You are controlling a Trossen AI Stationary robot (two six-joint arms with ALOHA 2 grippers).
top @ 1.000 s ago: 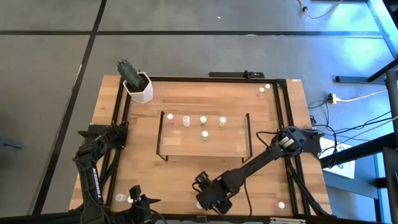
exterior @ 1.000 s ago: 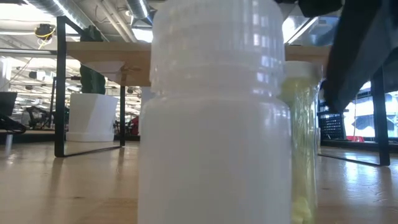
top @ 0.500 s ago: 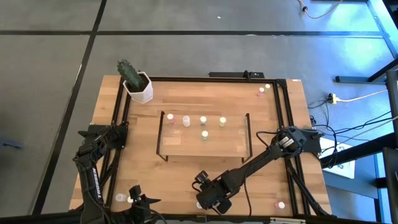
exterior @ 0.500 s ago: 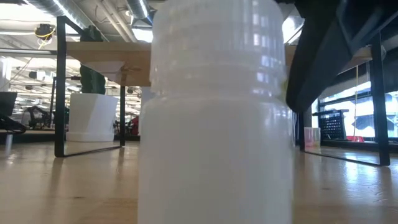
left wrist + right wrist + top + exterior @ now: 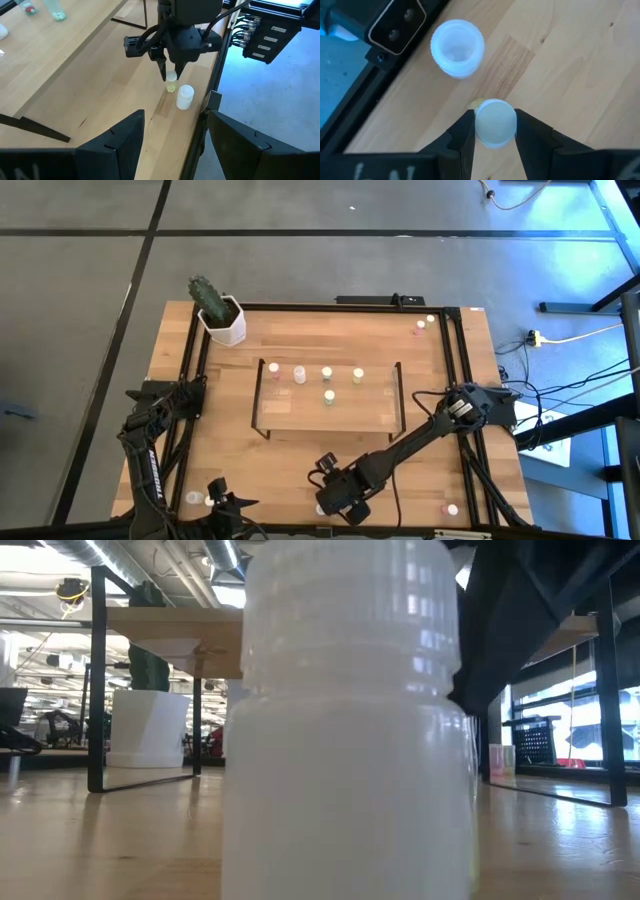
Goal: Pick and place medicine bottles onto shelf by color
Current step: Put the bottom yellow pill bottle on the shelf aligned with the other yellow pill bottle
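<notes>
My right gripper (image 5: 335,502) stands near the table's near edge, pointing steeply down. It is shut on a small yellow medicine bottle (image 5: 171,86) with a pale cap. A white bottle (image 5: 457,47) stands right beside it and fills the low view (image 5: 345,720), hiding the yellow one there. The shelf (image 5: 300,415) at the table's middle carries several bottles, among them a yellow one (image 5: 358,375) and a pink one (image 5: 298,373). My left gripper (image 5: 218,498) waits open at the near left, raised, and touches nothing. My right gripper pinches the yellow bottle's pale cap (image 5: 485,125) between its two fingers (image 5: 462,137), one on either side. The fingers come from above, pointing steeply down. The bottle stands upright with its base on the table top.
A white pot with a cactus (image 5: 222,318) stands at the far left corner. Loose bottles lie at the far right corner (image 5: 420,328), the near right (image 5: 452,508) and the near left (image 5: 195,498). A black frame rail runs along the table's near edge (image 5: 365,95).
In the low view a dark finger of my right gripper has swung in over the yellow bottle. That bottle showed beside the white one a second ago and is now hidden. The arm itself has stayed in place.
</notes>
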